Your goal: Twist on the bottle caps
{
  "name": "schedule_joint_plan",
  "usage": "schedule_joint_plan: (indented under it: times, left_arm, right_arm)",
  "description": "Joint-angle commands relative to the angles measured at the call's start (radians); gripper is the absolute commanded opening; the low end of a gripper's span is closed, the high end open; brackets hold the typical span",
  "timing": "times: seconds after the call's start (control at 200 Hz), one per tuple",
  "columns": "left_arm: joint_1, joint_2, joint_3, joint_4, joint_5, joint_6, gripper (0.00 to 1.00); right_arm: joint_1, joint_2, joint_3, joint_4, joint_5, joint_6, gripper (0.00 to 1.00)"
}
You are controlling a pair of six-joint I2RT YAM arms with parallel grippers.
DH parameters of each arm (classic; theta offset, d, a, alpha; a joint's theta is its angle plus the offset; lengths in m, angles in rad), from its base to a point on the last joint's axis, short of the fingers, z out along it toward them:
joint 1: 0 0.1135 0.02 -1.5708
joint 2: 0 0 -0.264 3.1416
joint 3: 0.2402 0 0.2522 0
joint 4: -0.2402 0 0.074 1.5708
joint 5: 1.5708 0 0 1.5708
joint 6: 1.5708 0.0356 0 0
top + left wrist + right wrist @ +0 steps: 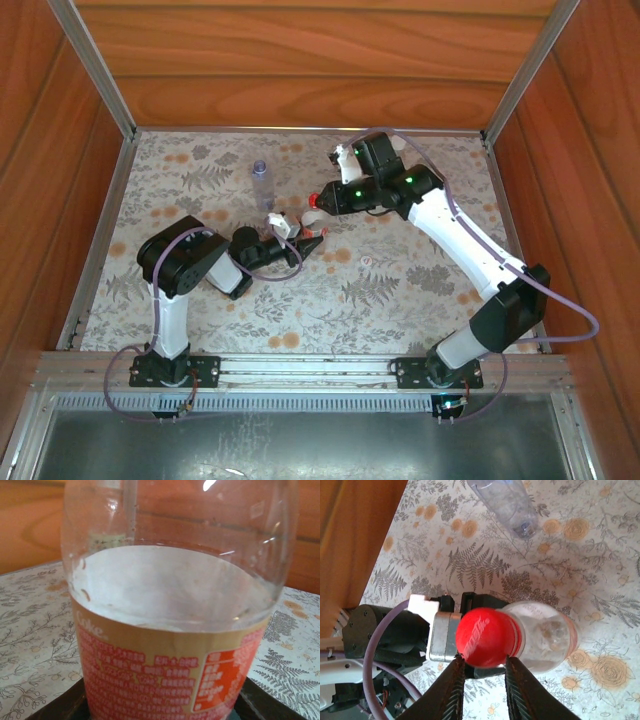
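- Nearest to us, in the left wrist view, the red-and-white labelled bottle (pixel 170 630) sits right up against the lens. It is clear plastic above, with a tan band and red print reading "Coke" below.
- The dark fingers (pixel 60 705) of the left end effector (pixel 303 238) press against the bottle on both sides, clamped on it.
- From above, we see this end effector over the middle of the floral tabletop (pixel 400 290), reaching rightward from the left arm.
- In the right wrist view the red cap (pixel 487 637) covers the bottle's mouth. We see it end on, with the clear shoulder of the bottle behind it.
- The two fingers (pixel 455 685) of the right end effector (pixel 486 662) come up to the cap's lower edge, one on each side and set narrower than the cap. We cannot tell whether they pinch it or only touch it.
- Farther off, the bluish bottle (pixel 260 180) stands upright on the tabletop, apart from both end effectors and to their far left.
- Beyond it rises the wooden back wall (pixel 320 70).
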Motion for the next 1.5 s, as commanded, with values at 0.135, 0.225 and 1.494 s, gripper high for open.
schedule_joint_plan:
  times: [0.135,0.225,1.494]
  left_arm:
    - [0.014,0.049,-0.012,-0.139,-0.015,-0.021,0.51]
    - [0.014,0.048,-0.015,-0.139,-0.015,-0.020,0.51]
    - [0.028,0.054,-0.002,-0.139,0.040,-0.026,0.51]
  right_arm:
    - [0.005,-0.016,0.035,-0.025,0.015,0.004,0.36]
    - [-0.001,0.000,0.059,-0.026,0.035,-0.003,0.44]
    - [-0.019,-0.013,0.019,0.002,-0.018,-0.078,0.54]
